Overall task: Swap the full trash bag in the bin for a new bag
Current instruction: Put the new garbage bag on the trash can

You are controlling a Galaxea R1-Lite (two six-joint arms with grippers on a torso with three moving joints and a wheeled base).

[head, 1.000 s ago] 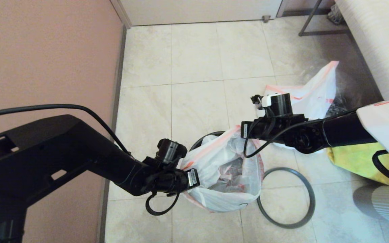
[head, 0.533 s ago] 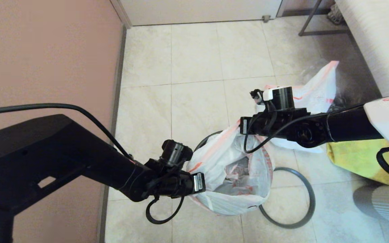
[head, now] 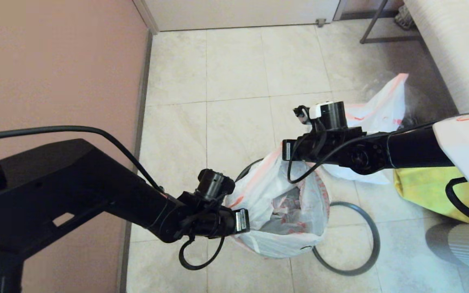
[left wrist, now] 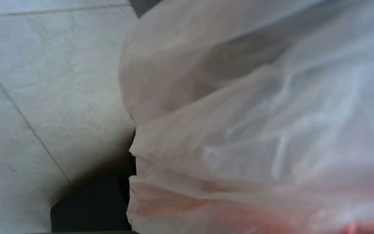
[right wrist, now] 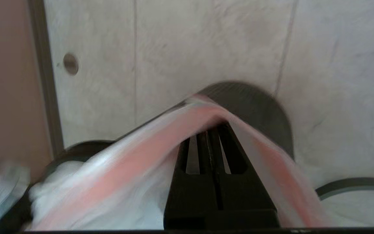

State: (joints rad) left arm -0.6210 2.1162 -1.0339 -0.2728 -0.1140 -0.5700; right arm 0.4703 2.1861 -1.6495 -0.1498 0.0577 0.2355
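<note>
the full trash bag (head: 277, 211) is thin crinkly see-through white plastic, kinda glossy, the bin (head: 246, 174) matt black plastic, its loose grey ring (head: 375, 240) smooth, and the floor (head: 234, 73) polished stone-look tile.

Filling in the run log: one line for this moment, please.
step: lining bin | right gripper: shut on new bag hem | left gripper: at bag's side | ring: on floor

The head camera looks steeply down on the tiled floor (head: 238, 81) from above both arms. Each wrist camera sits very close to the white bag (head: 275, 203), which all three views share.
</note>
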